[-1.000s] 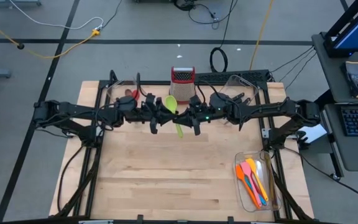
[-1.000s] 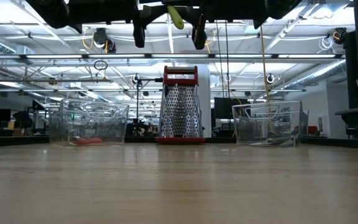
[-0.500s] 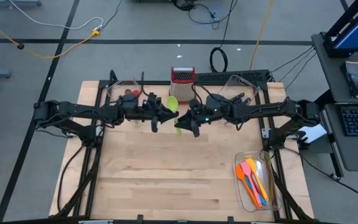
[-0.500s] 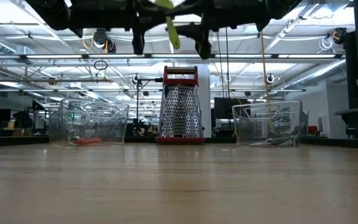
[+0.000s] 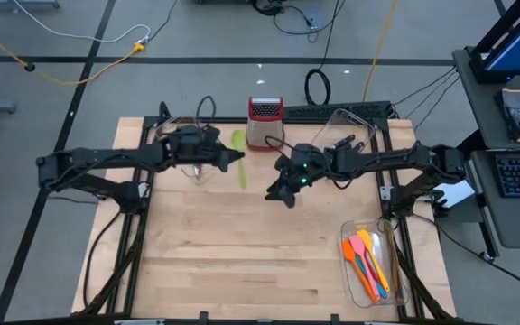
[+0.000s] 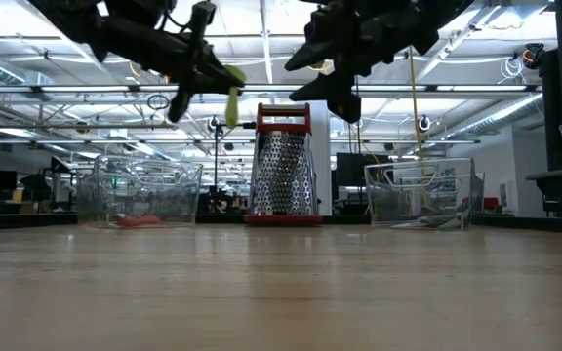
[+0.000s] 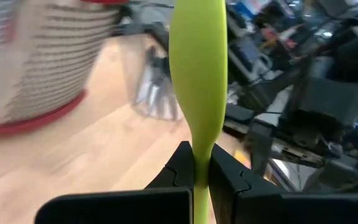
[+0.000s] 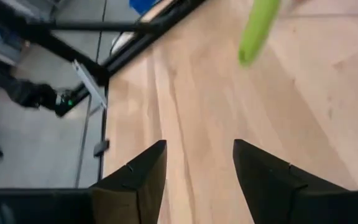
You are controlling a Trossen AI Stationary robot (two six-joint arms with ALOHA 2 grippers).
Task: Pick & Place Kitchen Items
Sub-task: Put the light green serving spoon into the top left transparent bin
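A lime-green spoon-like utensil (image 5: 239,158) hangs high over the table's far middle, in front of the grater. My left gripper (image 5: 227,156) is shut on it; the low view shows the gripper (image 6: 203,83) and the utensil (image 6: 232,97) well above the wood. To the utensil's right and a little nearer, my right gripper (image 5: 278,191) stands open and empty. Its wrist view shows both fingers apart over bare wood (image 8: 201,180), with one end of the green utensil (image 8: 257,28) ahead. More kitchen items, orange, yellow and blue spatulas (image 5: 368,257), lie in a clear bin at the near right. My left gripper pinches the green utensil between its two fingers (image 7: 179,171) at the narrow neck (image 7: 199,152), where the wide end tapers. The fingers reach in about level from the table's left and lie across the utensil. The utensil is lifted clear, its length running from far to near.
A steel box grater with a red top (image 5: 264,122) stands at the far middle. Clear bins stand at the far left (image 5: 188,144) and far right (image 5: 350,131), a third at the near right (image 5: 382,289). Bare wood lies across the table's middle and near left.
The green utensil has passed from my right gripper to my left. My left gripper shut on it and drew back toward the table's left and far edge, carrying it. My right gripper let go, opened, and moved away toward the near edge.
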